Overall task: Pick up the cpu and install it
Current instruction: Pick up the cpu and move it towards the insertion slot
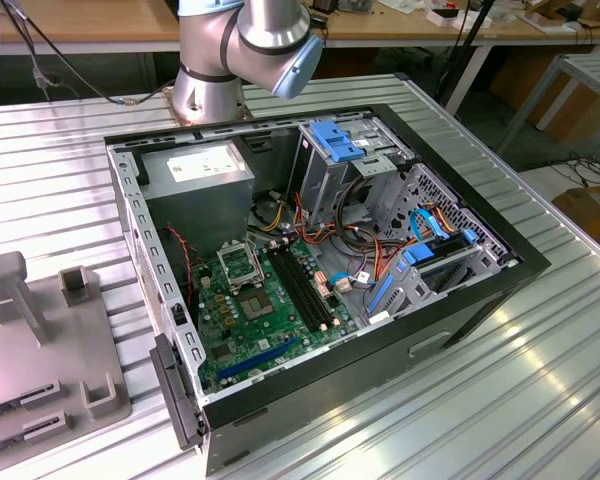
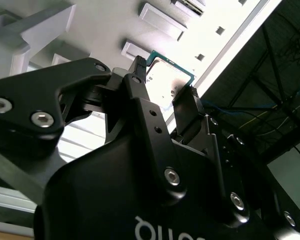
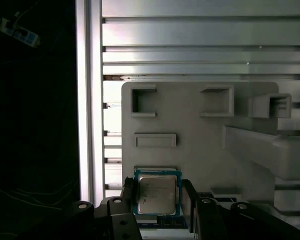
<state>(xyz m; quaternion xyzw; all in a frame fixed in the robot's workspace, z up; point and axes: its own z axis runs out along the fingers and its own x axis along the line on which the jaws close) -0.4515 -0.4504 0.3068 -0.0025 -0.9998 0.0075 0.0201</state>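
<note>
The cpu [image 3: 157,194], a square chip with a silver lid and a green rim, is held in the air above a grey fixture plate [image 3: 190,130]. My gripper [image 3: 158,196] has one black finger against each of the chip's two opposite sides and looks shut on it. In the second wrist view the cpu [image 2: 170,77] sits between the same fingertips [image 2: 139,67] of the gripper [image 2: 165,82]. The exterior view shows the motherboard's socket [image 1: 238,265] bare and open inside the computer case [image 1: 310,260].
The grey fixture plate [image 1: 40,340] with its upright posts and slots lies on the ribbed metal table [image 1: 540,380], at the exterior view's left of the case. Cables, drive cages and memory slots crowd the case. The table's edge [image 3: 87,100] runs close beside the fixture.
</note>
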